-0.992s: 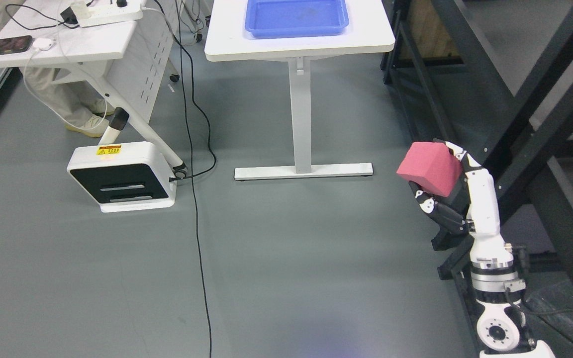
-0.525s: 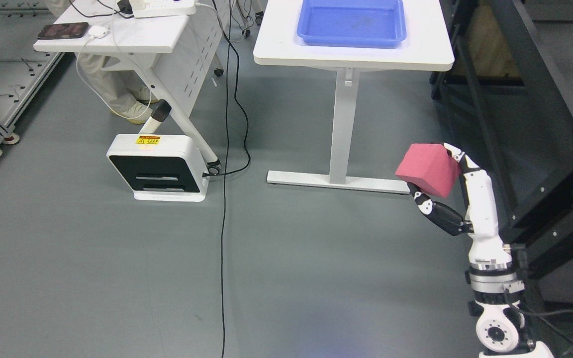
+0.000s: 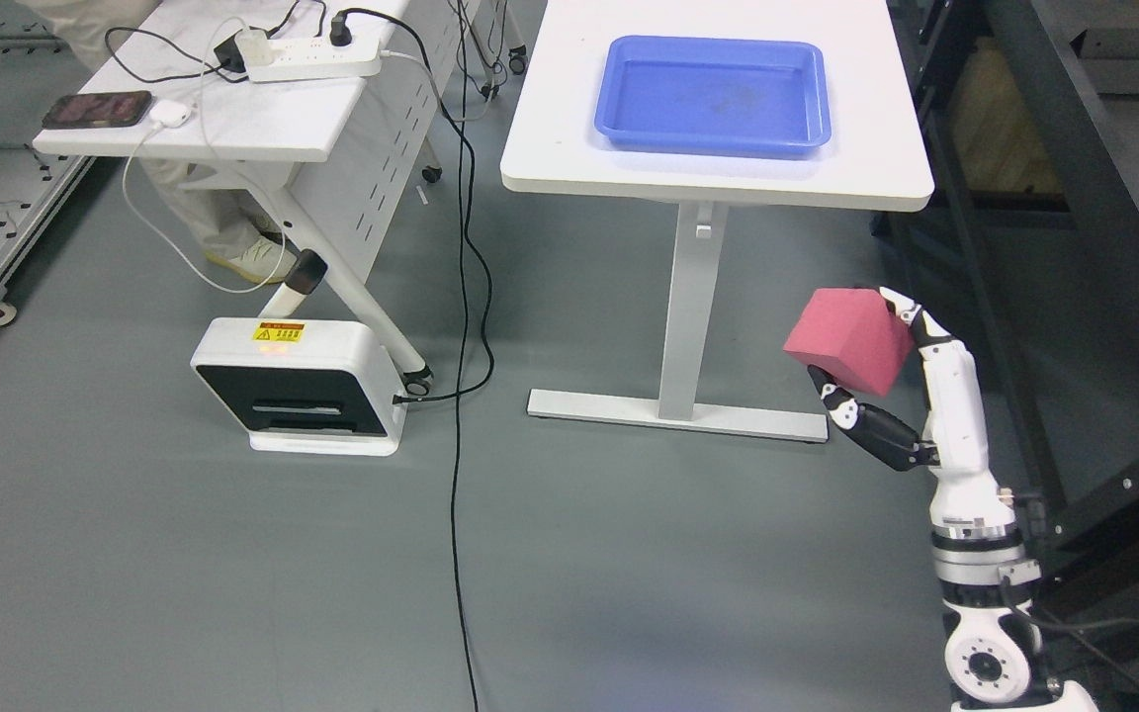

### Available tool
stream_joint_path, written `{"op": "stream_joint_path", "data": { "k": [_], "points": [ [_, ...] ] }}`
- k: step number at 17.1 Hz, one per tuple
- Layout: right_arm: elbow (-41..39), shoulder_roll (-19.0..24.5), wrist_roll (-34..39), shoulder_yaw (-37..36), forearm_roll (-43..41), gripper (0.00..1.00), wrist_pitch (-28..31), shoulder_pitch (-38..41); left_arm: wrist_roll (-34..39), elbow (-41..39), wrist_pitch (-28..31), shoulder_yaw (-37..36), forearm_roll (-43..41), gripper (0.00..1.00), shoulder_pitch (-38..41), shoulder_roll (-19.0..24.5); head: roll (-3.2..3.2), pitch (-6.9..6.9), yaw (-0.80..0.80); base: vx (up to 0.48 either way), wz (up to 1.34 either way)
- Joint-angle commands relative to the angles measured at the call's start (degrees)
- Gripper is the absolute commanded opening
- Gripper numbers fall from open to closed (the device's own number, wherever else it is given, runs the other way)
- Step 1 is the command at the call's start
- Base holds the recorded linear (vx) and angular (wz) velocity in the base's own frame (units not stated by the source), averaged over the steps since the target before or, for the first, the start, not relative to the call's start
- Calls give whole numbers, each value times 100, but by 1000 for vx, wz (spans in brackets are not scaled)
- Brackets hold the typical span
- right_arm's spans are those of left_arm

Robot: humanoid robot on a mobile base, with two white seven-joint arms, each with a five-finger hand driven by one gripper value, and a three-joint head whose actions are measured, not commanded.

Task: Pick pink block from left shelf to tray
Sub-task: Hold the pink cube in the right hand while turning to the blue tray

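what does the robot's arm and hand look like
Only the right arm shows. The right hand has a white back and black-tipped fingers with black joints; the thumb is mostly black. Below the white forearm sit a silver metal wrist ring, a round white joint with a bolt circle, and a thin black cable.

A pink block (image 3: 848, 339) is showing at three o'clock against grey floor (image 3: 184, 574). At twelve o'clock a blue tray (image 3: 714, 146) is lying on a white table (image 3: 569, 119). The right hand (image 3: 911, 396) is showing white and black.
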Motion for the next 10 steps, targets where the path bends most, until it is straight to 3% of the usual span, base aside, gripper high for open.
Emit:
{"op": "stream_joint_path", "data": {
  "k": [1,10],
  "points": [
    [-1,-100,13,1,-4,6,-2,-2,1,-100,-2,0,0,100,114,100,0,0,0,318,-80],
    [-1,-100,22,19,-4,6,-2,15,1,-100,-2,0,0,100,114,100,0,0,0,286,-66]
  ]
}}
